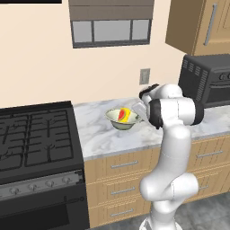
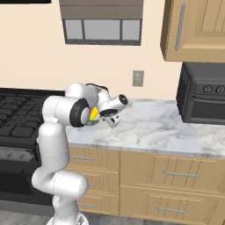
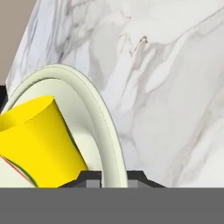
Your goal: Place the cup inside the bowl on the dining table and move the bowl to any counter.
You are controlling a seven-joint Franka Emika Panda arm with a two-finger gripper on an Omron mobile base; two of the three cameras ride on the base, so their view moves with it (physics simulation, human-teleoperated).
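The bench (image 1: 112, 137) is a white-grey marble top over light wood drawers, with a black stove (image 1: 36, 134) abutting its left end and a black oven (image 1: 209, 81) standing at its right end under a wall cabinet (image 2: 197, 28). The arm (image 1: 173, 148) rises in front of the drawers and reaches over the marble. The bowl (image 1: 117, 121), pale cream-green, sits on the bench near the stove end, upright or slightly tilted; the left base view does not settle which. The cup (image 1: 124, 115), yellow with a red patch, lies tipped inside the bowl. The gripper (image 3: 113, 177) is at the bowl's right rim; in the hand view the jaws stand close together, one either side of the rim wall, clamped on it.
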